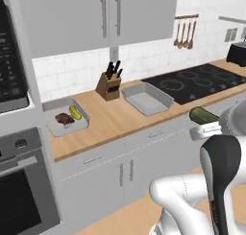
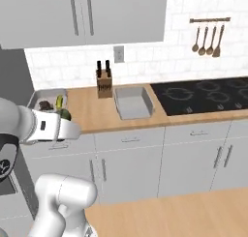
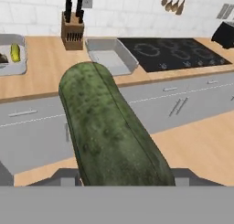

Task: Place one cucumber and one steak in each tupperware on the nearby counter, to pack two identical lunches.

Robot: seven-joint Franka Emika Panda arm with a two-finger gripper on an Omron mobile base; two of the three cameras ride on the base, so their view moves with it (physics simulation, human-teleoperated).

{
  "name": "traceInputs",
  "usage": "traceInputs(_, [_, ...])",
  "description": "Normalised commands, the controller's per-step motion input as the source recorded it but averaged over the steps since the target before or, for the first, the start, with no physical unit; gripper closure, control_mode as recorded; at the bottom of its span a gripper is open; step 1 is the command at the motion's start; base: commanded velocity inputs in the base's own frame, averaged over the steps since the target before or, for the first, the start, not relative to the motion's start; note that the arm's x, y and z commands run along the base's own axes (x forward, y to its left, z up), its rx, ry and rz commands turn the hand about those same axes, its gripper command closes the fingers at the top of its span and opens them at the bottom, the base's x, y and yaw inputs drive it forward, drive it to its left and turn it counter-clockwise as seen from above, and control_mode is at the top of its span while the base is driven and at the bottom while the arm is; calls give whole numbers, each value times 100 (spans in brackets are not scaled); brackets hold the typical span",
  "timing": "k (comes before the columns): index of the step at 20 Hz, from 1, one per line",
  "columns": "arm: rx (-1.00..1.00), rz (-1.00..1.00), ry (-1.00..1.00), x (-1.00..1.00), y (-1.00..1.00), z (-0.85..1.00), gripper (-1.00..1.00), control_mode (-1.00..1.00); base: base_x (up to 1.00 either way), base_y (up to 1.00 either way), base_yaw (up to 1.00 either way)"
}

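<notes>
Out in front of the cabinet fronts, short of the counter (image 1: 110, 121), the gripper (image 3: 119, 175) is clenched on the dark green cucumber (image 3: 109, 127), carrying it in the air; the hand view looks straight down its length, and the left base view shows its end poking out past the wrist. Two grey tupperware trays sit on the counter: the left tray (image 1: 53, 128) already has a dark steak (image 1: 64, 118) and a yellow-green cucumber (image 1: 75, 112) in it, while the middle tray (image 1: 146, 99), just beside the knife block (image 1: 110, 85), looks bare. So my read is this one belongs in the middle tray. Risks: the cucumber is round, smooth and long, so it could pivot or slide in the grip on the swing over; held lengthwise it may clip the tray's near wall on the way down; dropped from height it would roll, maybe out over the low rim or toward the stovetop (image 1: 197, 83). Dropping it in the left tray would double up the cucumbers. It looks mottled, blunt-ended, fairly thick. I can't see a second steak.
</notes>
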Motion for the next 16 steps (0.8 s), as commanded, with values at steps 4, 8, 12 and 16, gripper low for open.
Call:
traceInputs(4, [0, 0, 0, 0, 0, 0, 100, 100, 100, -42, 28])
traceInputs(8, [0, 0, 0, 0, 0, 0, 100, 100, 100, -51, 26])
traceInputs(12, [0, 0, 0, 0, 0, 0, 100, 100, 99, -41, 20])
traceInputs(16, [1, 9, 11, 24, 0, -35, 100, -100, 38, -7, 9])
